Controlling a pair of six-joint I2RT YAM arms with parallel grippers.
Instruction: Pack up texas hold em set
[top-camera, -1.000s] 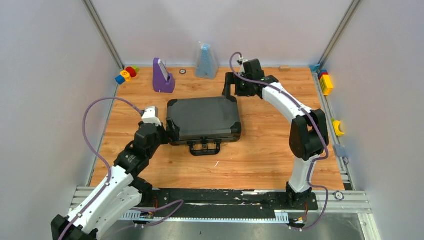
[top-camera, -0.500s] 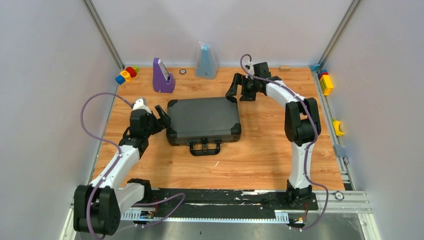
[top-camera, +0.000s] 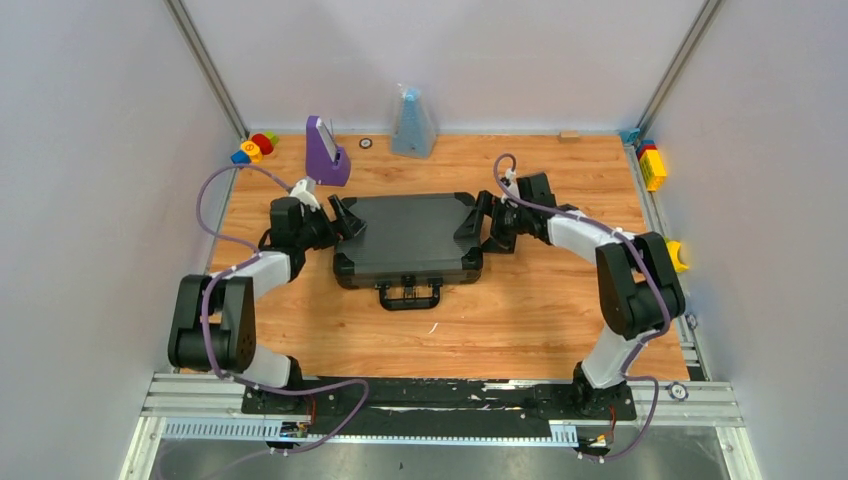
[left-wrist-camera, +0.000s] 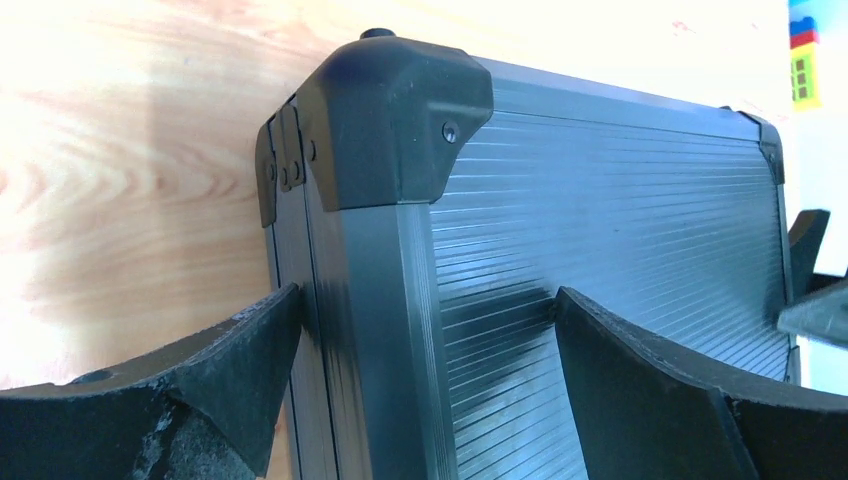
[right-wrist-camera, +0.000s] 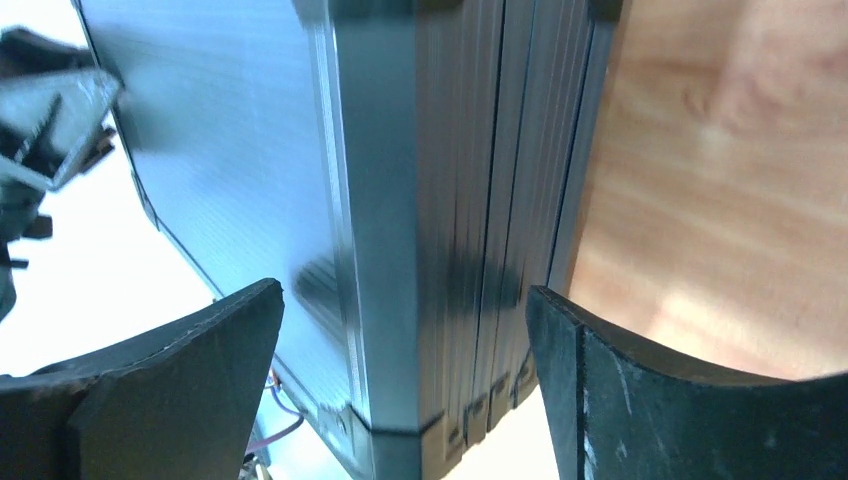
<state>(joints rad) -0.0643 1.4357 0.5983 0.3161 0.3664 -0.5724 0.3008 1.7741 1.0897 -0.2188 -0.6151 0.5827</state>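
Here's the dark grey briefcase (top-camera: 408, 240), lid shut, lying flat in the middle of the wooden table (top-camera: 520, 320) with its black handle (top-camera: 408, 296) pointing at the near edge. Both arms are on it from opposite sides. The left gripper (top-camera: 345, 217) is at the far left corner, jaws spread wide across the case's left edge: in its wrist view one finger (left-wrist-camera: 225, 385) sits beside the side wall and the other (left-wrist-camera: 640, 400) is over the ribbed lid, nothing clamped. The right gripper (top-camera: 476, 218) mirrors it at the middle of the right edge, also wide open, one finger (right-wrist-camera: 170, 390) over the lid and the other (right-wrist-camera: 680, 400) on the table side, the case's edge between them. The purple stand (top-camera: 325, 152) is upright behind the case, and coloured blocks (top-camera: 253, 148) sit in the far left corner.
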